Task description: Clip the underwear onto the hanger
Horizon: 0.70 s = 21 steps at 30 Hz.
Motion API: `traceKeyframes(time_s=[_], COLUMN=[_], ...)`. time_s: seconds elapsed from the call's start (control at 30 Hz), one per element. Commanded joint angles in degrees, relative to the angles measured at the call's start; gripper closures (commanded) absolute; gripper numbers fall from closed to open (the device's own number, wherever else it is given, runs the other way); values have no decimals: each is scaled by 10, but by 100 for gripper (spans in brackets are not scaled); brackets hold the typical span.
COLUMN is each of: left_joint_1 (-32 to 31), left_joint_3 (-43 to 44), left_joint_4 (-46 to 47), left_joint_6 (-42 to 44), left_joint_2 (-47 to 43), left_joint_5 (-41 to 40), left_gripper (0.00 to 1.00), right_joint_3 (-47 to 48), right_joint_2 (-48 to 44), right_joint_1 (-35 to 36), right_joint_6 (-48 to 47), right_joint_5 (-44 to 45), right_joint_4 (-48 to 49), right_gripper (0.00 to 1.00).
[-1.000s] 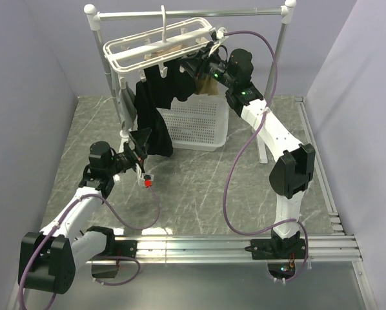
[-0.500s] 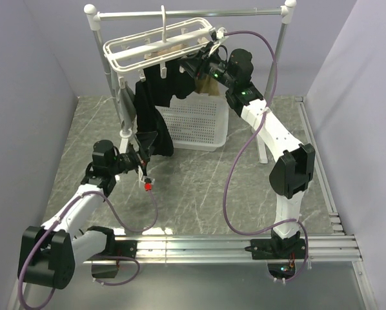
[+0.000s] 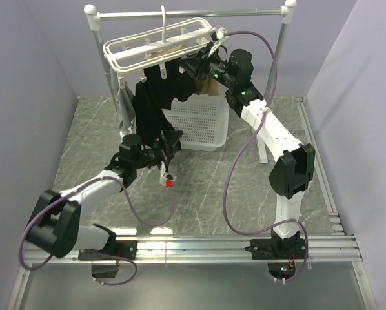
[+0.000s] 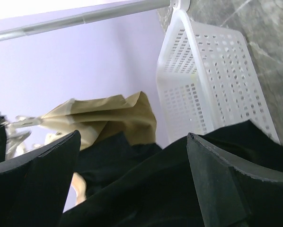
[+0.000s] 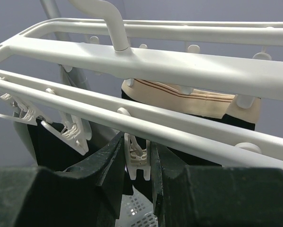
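Observation:
The white hanger (image 3: 157,42) hangs by its hook from the rail; its bars fill the right wrist view (image 5: 179,66). The black underwear (image 3: 153,106) hangs from it by one upper edge, and its lower part droops beside the basket. My right gripper (image 3: 194,64) is up at the hanger, its jaws closed on a white clip peg (image 5: 138,158) under a bar. My left gripper (image 3: 170,139) is at the underwear's lower part. In the left wrist view its jaws (image 4: 132,137) stand wide apart with black fabric (image 4: 146,189) lying between them.
A white perforated basket (image 3: 203,119) stands behind the underwear and also shows in the left wrist view (image 4: 212,80). The grey rail stand (image 3: 193,13) with white knobs carries the hanger. A tan garment (image 5: 193,97) is clipped on the hanger. A red tag (image 3: 170,183) dangles just below the left gripper.
My left arm has swung right and forward, bringing its open gripper up to the underwear's hanging lower part. The right arm has not moved.

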Motion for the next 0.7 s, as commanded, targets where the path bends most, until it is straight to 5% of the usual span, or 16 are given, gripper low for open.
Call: traceKeyframes(time_s=[0.0, 0.17, 0.33, 0.5, 0.53, 0.67], left_joint_1=[-34, -55, -65, -66, -67, -64], left_joint_3=[41, 88, 155, 281, 336, 451], left_joint_4=[83, 103, -5, -231, -355, -569], left_joint_6=[-46, -75, -140, -220, -225, -227], left_joint_2=[51, 99, 96, 57, 55, 68], left_joint_5=[-64, -92, -90, -39, -10, 42], left_gripper=[1, 1, 1, 1, 1, 1], right_joint_3=[-10, -10, 3, 10, 11, 11], right_joint_2=[-15, -13, -4, 3, 4, 7], right_joint_1=[-4, -4, -5, -6, -6, -6], right_joint_6=[1, 0, 4, 6, 7, 11], right_joint_5=[-7, -8, -12, -15, -17, -18], right_joint_4=[11, 11, 11, 14, 15, 18], right_gripper=[100, 100, 100, 100, 100, 100])
